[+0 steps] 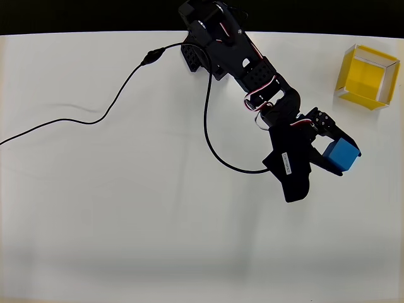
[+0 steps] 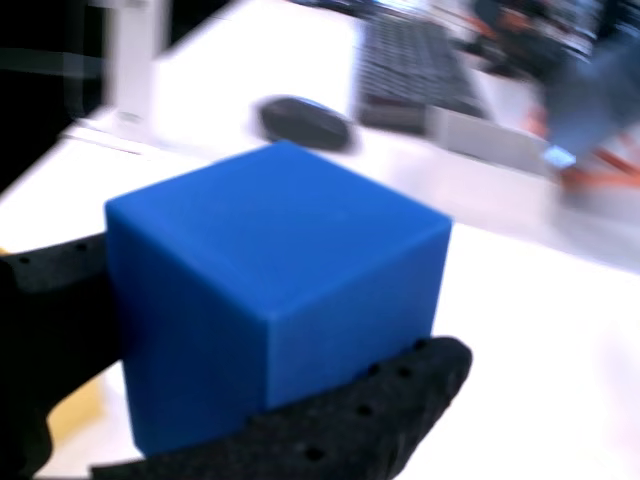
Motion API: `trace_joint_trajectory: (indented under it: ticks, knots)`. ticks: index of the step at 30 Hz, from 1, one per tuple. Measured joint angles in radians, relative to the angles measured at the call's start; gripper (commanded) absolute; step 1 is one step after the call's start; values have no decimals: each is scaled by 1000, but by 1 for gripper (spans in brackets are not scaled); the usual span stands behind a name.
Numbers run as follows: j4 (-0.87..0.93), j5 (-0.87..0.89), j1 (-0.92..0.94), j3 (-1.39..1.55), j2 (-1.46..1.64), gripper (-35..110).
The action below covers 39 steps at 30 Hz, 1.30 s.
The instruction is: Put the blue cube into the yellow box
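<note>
The blue cube (image 1: 342, 154) sits between the black fingers of my gripper (image 1: 334, 154), which is shut on it, toward the right of the overhead view. In the wrist view the blue cube (image 2: 270, 290) looms large and close, with one black finger (image 2: 380, 410) under its lower right and the other at its left side. The yellow box (image 1: 367, 76) stands open-topped near the table's far right corner, up and to the right of the cube and apart from it. The cube appears lifted off the table.
A black cable (image 1: 126, 88) runs from the arm's base across the left of the white table (image 1: 126, 208), and another loop (image 1: 214, 151) hangs beside the arm. The wrist view shows a blurred keyboard (image 2: 410, 70) and a dark mouse (image 2: 305, 122) beyond the table.
</note>
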Motion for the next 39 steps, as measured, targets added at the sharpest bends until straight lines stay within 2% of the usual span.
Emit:
trace_joint_trajectory:
  ticks: [19,39]
  knots:
    - [-12,-18,-454,21,-29,22]
    - [-199,-25,-600,-184,-480,23]
